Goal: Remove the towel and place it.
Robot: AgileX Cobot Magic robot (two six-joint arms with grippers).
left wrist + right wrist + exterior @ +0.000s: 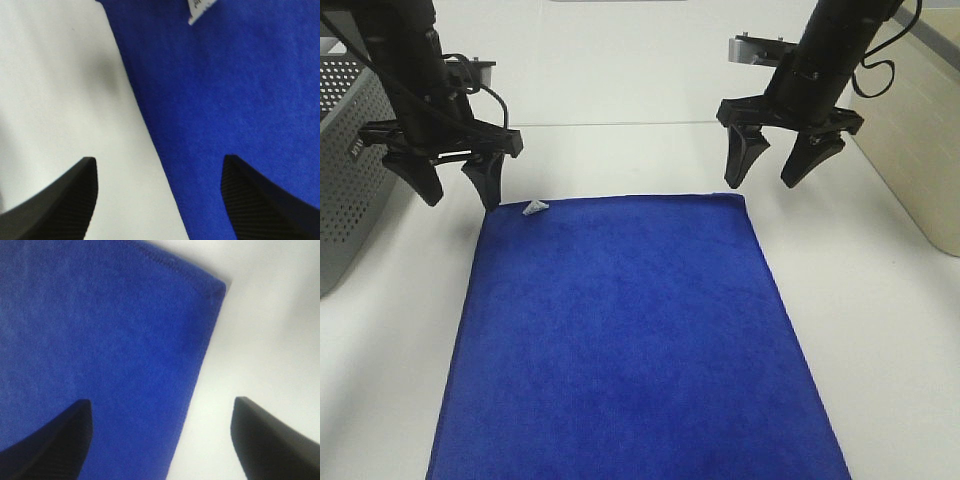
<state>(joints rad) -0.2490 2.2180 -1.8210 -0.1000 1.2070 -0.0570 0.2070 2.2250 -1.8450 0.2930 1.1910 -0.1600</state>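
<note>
The royal-blue towel point(630, 340) lies flat and spread out on the white table, its small white tag point(534, 208) at the far left corner. My left gripper point(460, 188) is open and empty, hovering just above the towel's far left corner. The left wrist view shows the towel point(235, 100), its tag point(200, 9) and its edge running between my open fingers. My right gripper point(770, 170) is open and empty above the far right corner. The right wrist view shows that towel corner point(100, 340) between its fingers.
A grey perforated basket point(345, 170) stands at the left edge of the table. A beige bin point(930, 150) stands at the right edge. White table surface point(880, 330) surrounds the towel.
</note>
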